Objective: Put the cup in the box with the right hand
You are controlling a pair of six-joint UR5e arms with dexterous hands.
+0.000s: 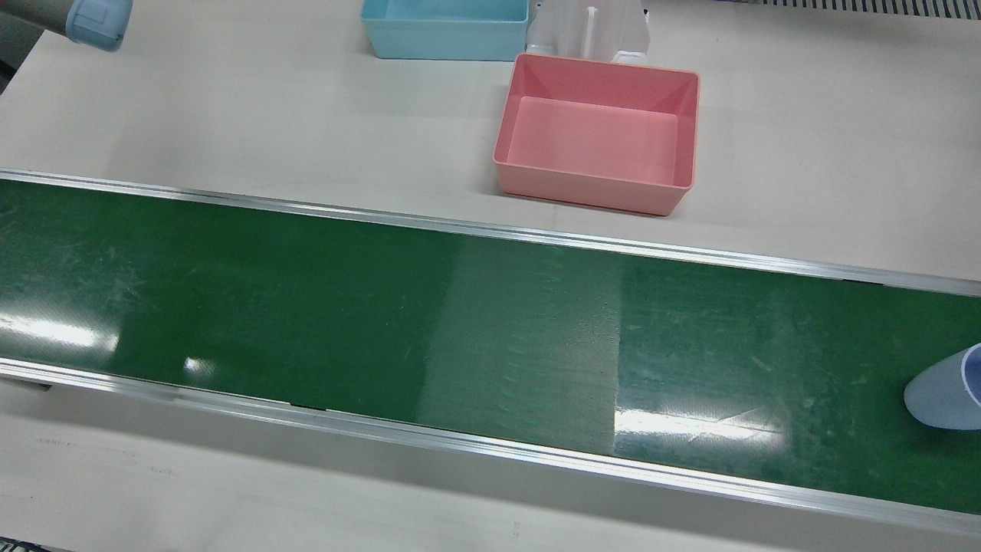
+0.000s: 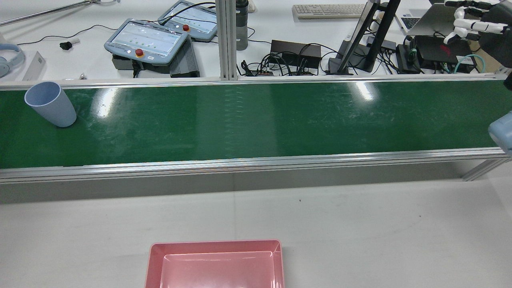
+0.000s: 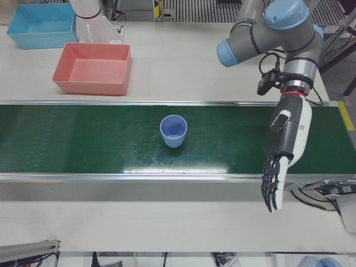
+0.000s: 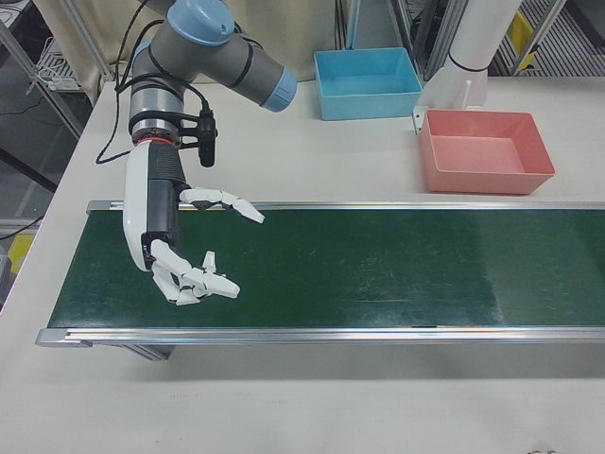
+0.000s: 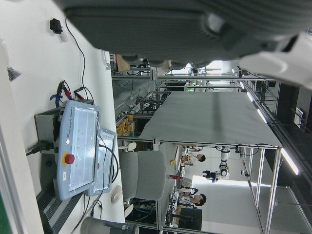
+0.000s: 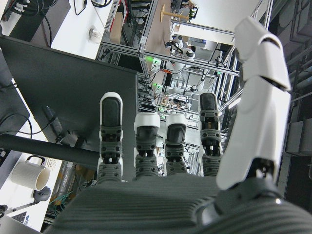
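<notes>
A pale blue cup (image 3: 173,131) stands upright on the green belt (image 3: 83,144), mouth up; it also shows at the rear view's far left (image 2: 50,104) and at the front view's right edge (image 1: 950,391). The pink box (image 1: 590,192) sits empty on the white table behind the belt, near the middle (image 4: 487,180). My right hand (image 4: 165,236) hovers open above the other end of the belt, fingers spread, far from the cup. My left hand (image 3: 278,161) hangs open over the belt's operator-side edge, well to the side of the cup, with nothing in it.
A light blue box (image 4: 367,80) sits behind the pink one, beside a white pedestal (image 1: 590,31). Beyond the belt lie teach pendants (image 2: 148,40), cables and a monitor stand. White tabletop (image 1: 230,115) stretches between belt and boxes.
</notes>
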